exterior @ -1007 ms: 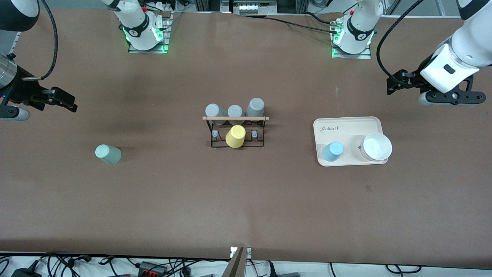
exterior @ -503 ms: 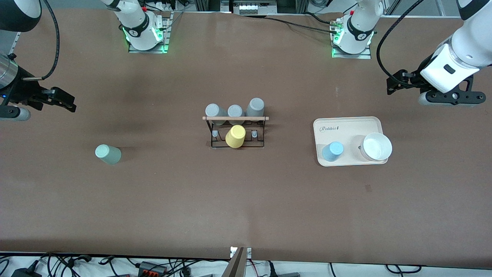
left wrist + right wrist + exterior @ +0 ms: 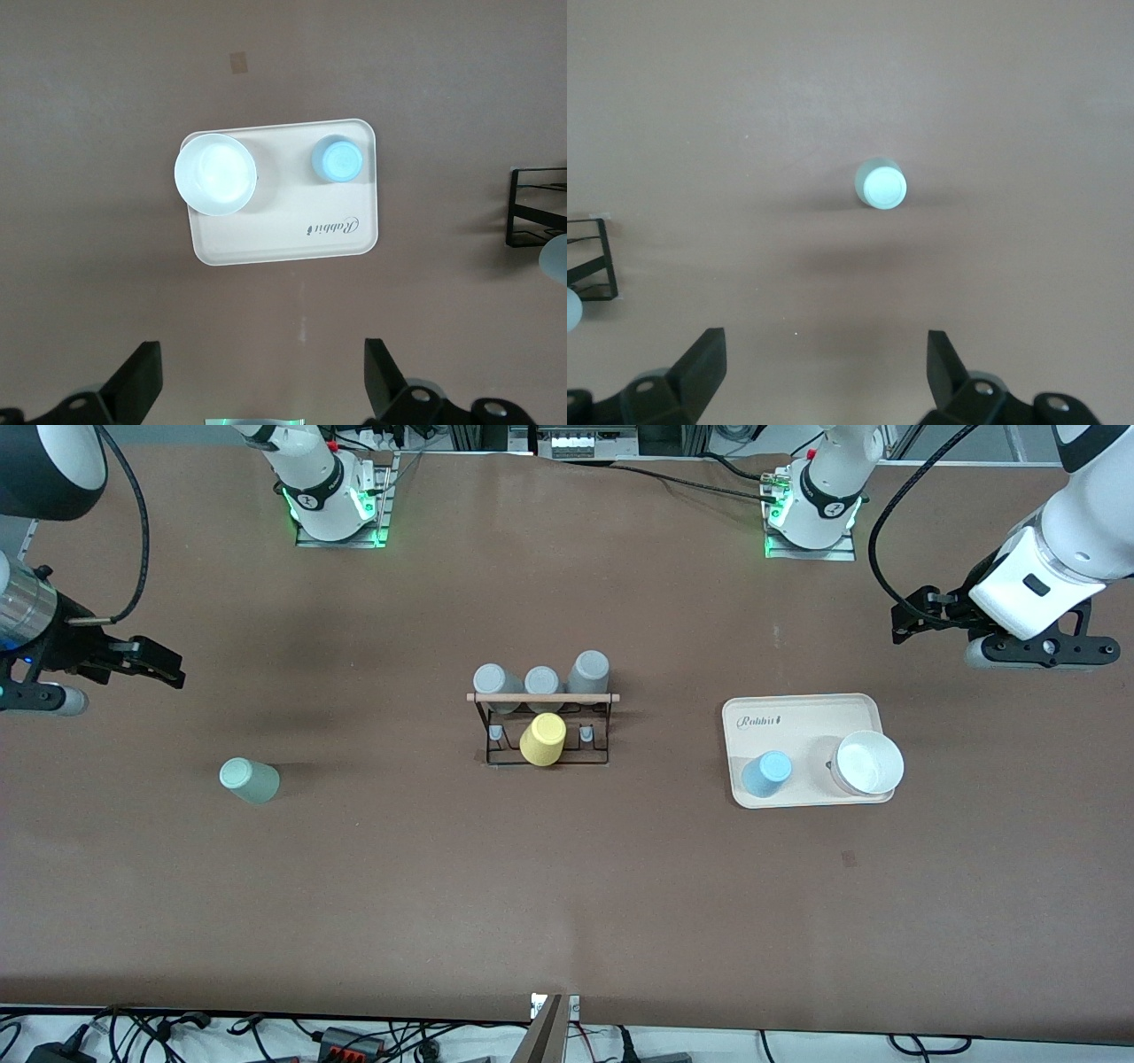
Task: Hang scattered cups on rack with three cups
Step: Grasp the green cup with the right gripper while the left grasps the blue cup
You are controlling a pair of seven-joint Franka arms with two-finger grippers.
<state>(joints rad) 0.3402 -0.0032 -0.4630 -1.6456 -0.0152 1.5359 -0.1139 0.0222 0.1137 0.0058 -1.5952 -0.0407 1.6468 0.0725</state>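
You have a brown table (image 3: pixel 567 886). On its middle stands the black rack (image 3: pixel 547 726). The mint-green cup (image 3: pixel 249 779) stands alone toward the right arm's end. The beige tray (image 3: pixel 808 726) lies toward the left arm's end, well apart from the rack.

The mint-green cup (image 3: pixel 249 780) and the light blue cup (image 3: pixel 766 773) are plain; the rack (image 3: pixel 543 731) is black, the tray (image 3: pixel 804 723) beige, the table (image 3: pixel 567 886) brown.

White rounded arm shells, black claws, looping black cables, green-lit bases
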